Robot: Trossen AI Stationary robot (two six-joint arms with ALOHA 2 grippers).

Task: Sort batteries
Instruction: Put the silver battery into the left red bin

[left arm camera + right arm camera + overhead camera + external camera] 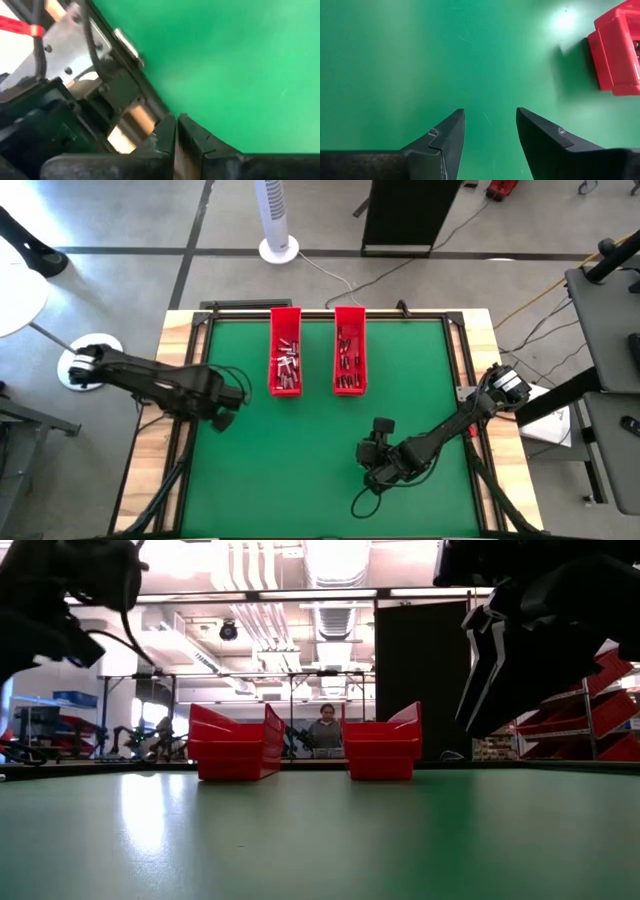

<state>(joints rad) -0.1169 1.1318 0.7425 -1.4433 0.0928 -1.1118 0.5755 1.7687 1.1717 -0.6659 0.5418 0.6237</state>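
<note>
My right gripper (490, 125) hangs over bare green mat (320, 450) in the near right part of the table, its fingers (445, 135) spread apart and holding nothing. My left gripper (176, 127) sits at the mat's left edge, over the table's frame, with its two fingers pressed together and empty. The batteries (287, 362) lie in two red trays set side by side at the far end: a silvery heap in the left tray (286, 320), darker ones (348, 360) in the right tray (349, 315). A person (324, 730) sits in the room beyond.
</note>
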